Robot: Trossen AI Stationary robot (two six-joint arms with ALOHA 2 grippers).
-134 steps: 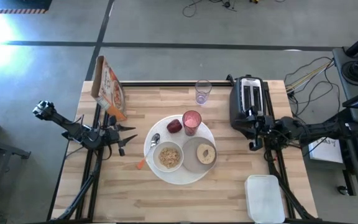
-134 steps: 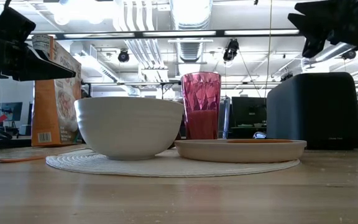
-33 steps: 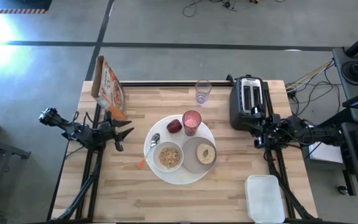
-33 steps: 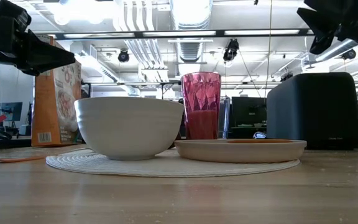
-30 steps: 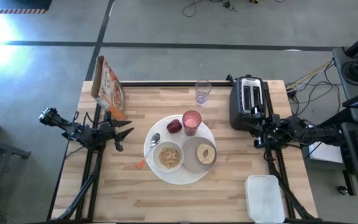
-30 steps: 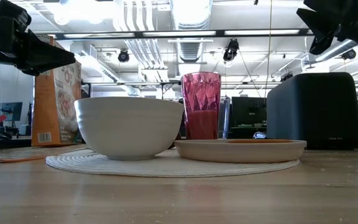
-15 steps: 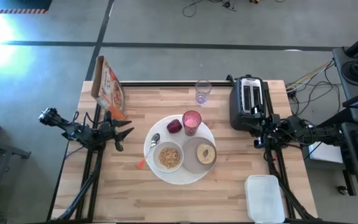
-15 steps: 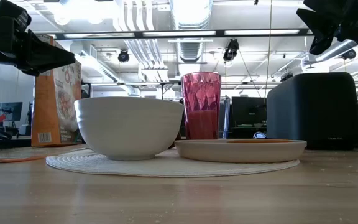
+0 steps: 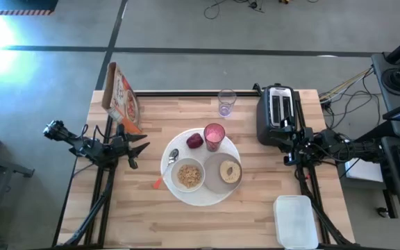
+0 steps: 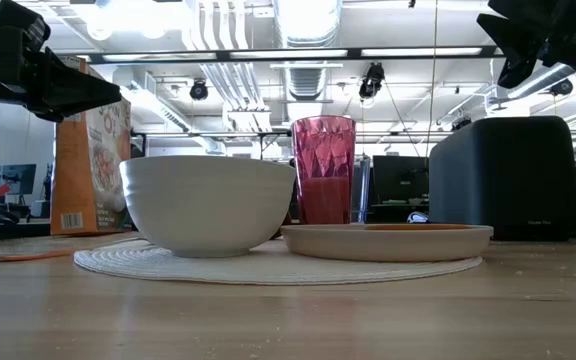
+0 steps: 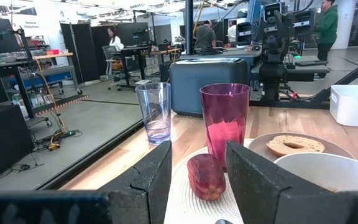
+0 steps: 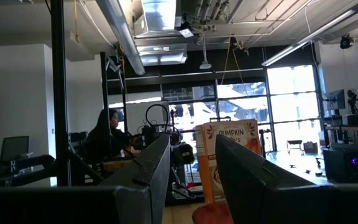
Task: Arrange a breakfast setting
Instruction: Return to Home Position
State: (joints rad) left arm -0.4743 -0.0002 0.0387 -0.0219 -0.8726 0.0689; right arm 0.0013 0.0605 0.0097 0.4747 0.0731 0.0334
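Note:
The large round white placemat [image 9: 177, 191] lies at the table's middle. On it stand the small white bowl [image 9: 188, 174] with cereal, the small grey plate [image 9: 216, 178] bearing the bagel half [image 9: 230, 171], the pink tumbler [image 9: 214, 137] and the red apple [image 9: 195, 141]. The orange-handled spoon [image 9: 167, 167] leans on the placemat's left rim, its handle end on the table. My left gripper [image 9: 143, 151] is open and empty, left of the placemat. My right gripper [image 9: 287, 150] is open and empty, right of the placemat, by the toaster.
A black toaster [image 9: 278, 112] stands at the far right, a clear glass [image 9: 227, 102] at the far middle, and a cereal box [image 9: 122, 97] at the far left. An open white container [image 9: 296, 221] sits at the near right. Bare wood lies along the near edge.

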